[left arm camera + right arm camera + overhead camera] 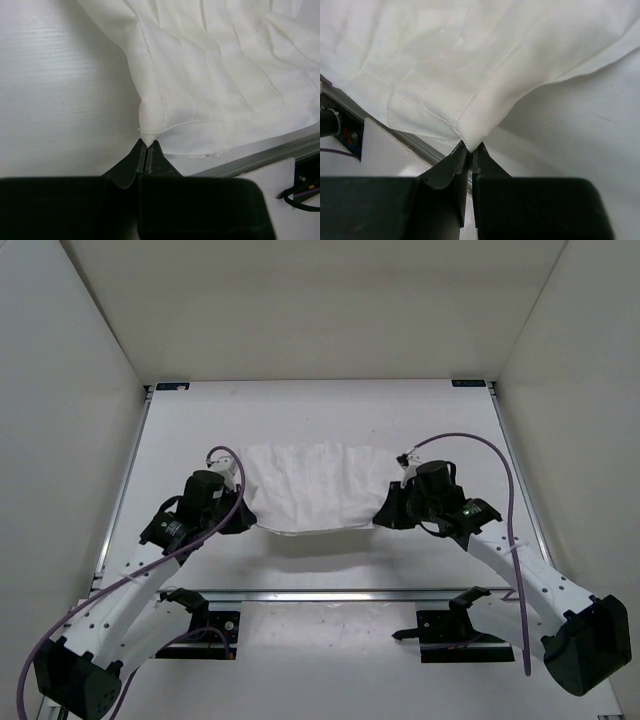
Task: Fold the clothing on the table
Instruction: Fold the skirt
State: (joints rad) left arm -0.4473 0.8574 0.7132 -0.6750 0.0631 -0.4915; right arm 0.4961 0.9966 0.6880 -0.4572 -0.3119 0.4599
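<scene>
We see left gripper [148,145] and right gripper [470,147] each pinching 1 near corner of the clothing [315,485], raised above the table [320,565].

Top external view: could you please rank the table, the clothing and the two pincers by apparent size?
1. table
2. clothing
3. left pincer and right pincer: they look alike, so I leave them unranked.

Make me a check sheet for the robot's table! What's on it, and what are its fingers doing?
Surface: white table, metal rail along the near side.
Job's things: white clothing, stretched between the two arms.
Clutter: nothing seen.
Grippers: left gripper and right gripper both shut, fingers pinching a near corner of the clothing each.
Cables: purple cable looping from each arm.
Surroundings: white walls on three sides.
</scene>
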